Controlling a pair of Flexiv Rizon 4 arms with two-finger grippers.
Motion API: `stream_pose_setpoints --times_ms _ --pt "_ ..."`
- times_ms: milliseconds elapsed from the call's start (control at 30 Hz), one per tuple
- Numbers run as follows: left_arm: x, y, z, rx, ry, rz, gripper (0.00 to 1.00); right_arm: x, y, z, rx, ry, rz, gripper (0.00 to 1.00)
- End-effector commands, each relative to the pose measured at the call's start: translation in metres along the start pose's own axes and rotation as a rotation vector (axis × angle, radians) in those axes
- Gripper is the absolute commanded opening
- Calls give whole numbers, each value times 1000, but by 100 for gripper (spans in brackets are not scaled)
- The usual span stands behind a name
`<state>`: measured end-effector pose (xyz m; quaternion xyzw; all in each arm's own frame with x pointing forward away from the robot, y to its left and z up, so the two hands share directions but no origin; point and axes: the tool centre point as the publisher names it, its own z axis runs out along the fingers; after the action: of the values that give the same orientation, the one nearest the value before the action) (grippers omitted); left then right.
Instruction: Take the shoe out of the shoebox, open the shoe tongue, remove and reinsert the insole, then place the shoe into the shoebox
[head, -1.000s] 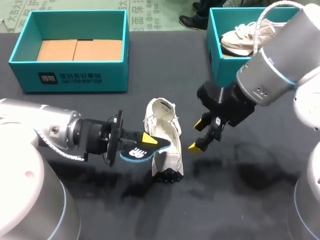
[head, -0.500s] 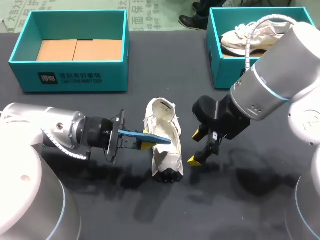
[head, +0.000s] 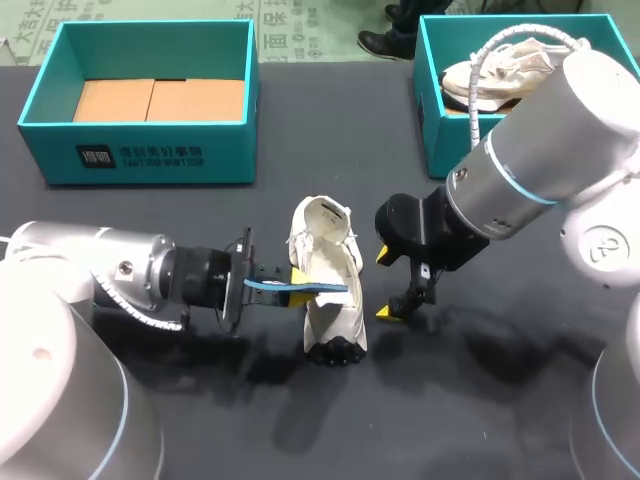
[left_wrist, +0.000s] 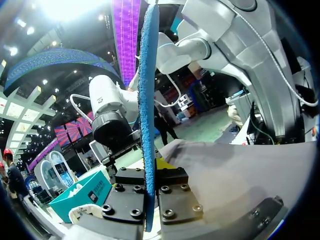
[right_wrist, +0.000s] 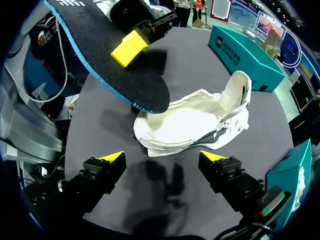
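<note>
Two claws flank the shoe (head: 325, 262): our left claw (head: 283, 290) pinches the insole (head: 312, 288) over it for reinsertion; our right claw (head: 385, 283) hangs wide, ready to steady.

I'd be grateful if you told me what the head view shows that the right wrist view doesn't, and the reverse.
Only the head view shows the left shoebox's cardboard floor and the right arm's body. Only the right wrist view shows the insole's black face. Both show the shoe on the table, the left gripper shut on the insole, and the open right gripper near the shoe.
</note>
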<state>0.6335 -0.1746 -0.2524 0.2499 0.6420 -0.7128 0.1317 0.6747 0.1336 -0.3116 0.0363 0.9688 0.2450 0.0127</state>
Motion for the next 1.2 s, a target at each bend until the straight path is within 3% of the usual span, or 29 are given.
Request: stream_pose_setpoints --times_ms 33,67,600,967,1200 --pt "3 1 8 -15 -21 13 0 -10 9 19 26 -6 1 100" --pt "3 2 9 -44 -16 30 0 -10 8 22 46 -8 0 100" --pt "5 10 21 -42 -2 54 0 -16 10 27 59 -1 -26 100" --pt "4 10 22 -52 -10 73 0 -27 -17 31 12 8 -39 100" --pt "5 10 22 -58 -9 76 0 -29 -19 33 43 22 -48 100"
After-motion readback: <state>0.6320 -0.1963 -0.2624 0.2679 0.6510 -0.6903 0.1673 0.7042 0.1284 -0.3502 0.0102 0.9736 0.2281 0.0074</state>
